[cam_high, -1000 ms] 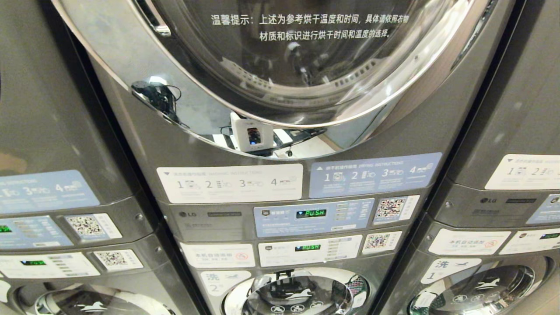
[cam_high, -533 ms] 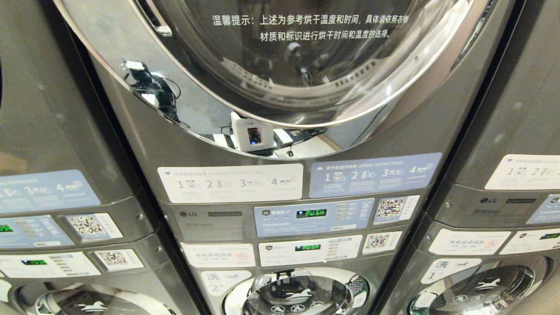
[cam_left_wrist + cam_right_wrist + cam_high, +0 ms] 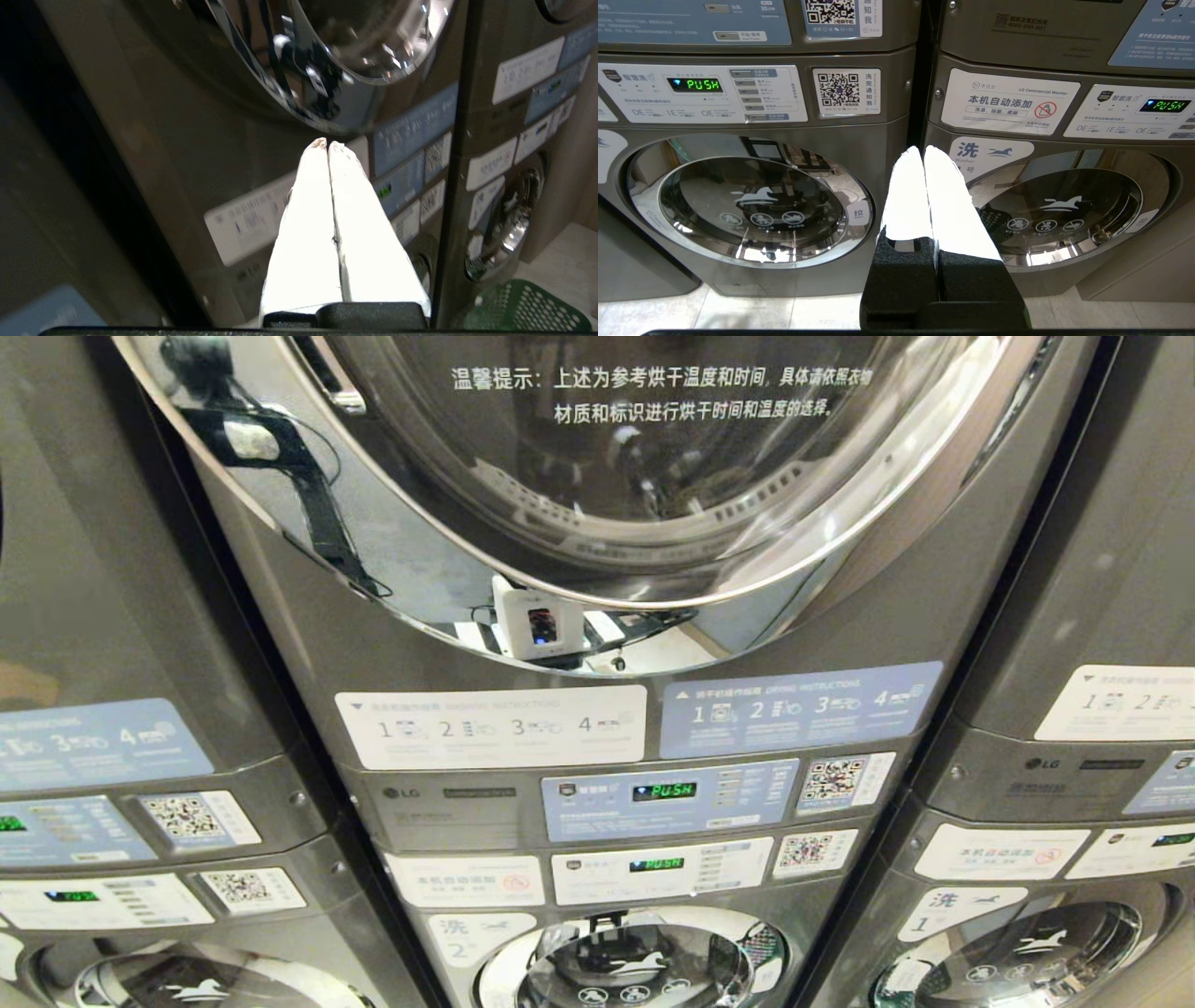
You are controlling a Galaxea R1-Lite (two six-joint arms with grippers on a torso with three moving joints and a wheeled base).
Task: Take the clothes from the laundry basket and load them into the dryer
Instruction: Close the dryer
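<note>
- My left end effector (image 3: 328, 145) is nearest in the left wrist view: its two white fingers (image 3: 308, 219) are pressed together with nothing between them, clenched on air.
- It points up at the dryer (image 3: 196, 116), the upper machine of the stack, with its tips in line with the lower edge of the chrome door ring (image 3: 299, 98); I cannot tell whether they touch anything.
- My right end effector (image 3: 923, 149) is likewise clamped tight and empty, its white fingers (image 3: 952, 210) meeting along their whole length.
- It is aimed at the dark gap between two lower washers (image 3: 752, 205), well below the dryer door.
- The laundry basket (image 3: 523, 308) appears only in the left wrist view: a green perforated rim on the pale floor (image 3: 565, 261) at the foot of the next stack, well apart from my left end effector. Whether clothes lie in it I cannot tell.
- The head view shows neither end effector directly; on the chrome ring (image 3: 392, 569) of the dryer door (image 3: 597, 457) it shows a dark arm reflected at upper left.
- Only the head view shows the white Chinese notice (image 3: 663, 392) printed on the door glass; the instruction stickers (image 3: 490, 726) below it show in the left wrist view too.
- The right wrist view alone gives the green PUSH display (image 3: 704, 84) of the washer panel clearly.
</note>
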